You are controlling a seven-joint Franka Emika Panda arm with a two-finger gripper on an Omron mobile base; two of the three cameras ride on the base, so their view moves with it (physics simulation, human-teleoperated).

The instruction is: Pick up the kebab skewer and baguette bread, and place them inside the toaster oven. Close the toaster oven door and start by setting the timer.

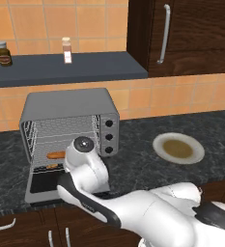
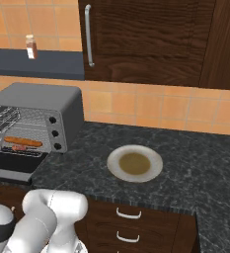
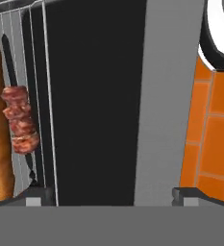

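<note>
Oven: boxy grey metal toaster oven [image 1: 68, 108] with three black knobs down its right side, standing on the dark speckled stone bench [image 1: 147, 140] against the orange tile wall.
Door: dark glass toaster oven door [image 1: 46, 185] in its grey frame, dropped flat toward the robot, not yet shut.
Bread: long orange-brown baguette bread [image 2: 23, 142] lying lengthwise on the lower wire rack inside the cavity.
Skewer: thin kebab skewer [image 3: 20, 120] threaded with reddish-brown meat bits, on the same rack just beside the loaf, toward the door.
Why so placed: both foods side by side and parallel, probably so neither overhangs the rack and the door can swing up freely.
Tool: two-finger tool [image 3: 113, 194] with dark fingertips spread wide apart, holding nothing, looking across the open door's dark glass and grey frame.
Likely step: loading done by the look of it; door closing and timer knob remaining (a judgement, not something seen).
Hand view alone: separate meat chunks, rack wires, spread of the fingertips.
Left base view: white arm bent over the lowered door, hiding part of the rack.
Right base view: loaf and skewer unobstructed, plus a round white plate [image 2: 134, 163] with a tan centre, well apart from the oven.
</note>
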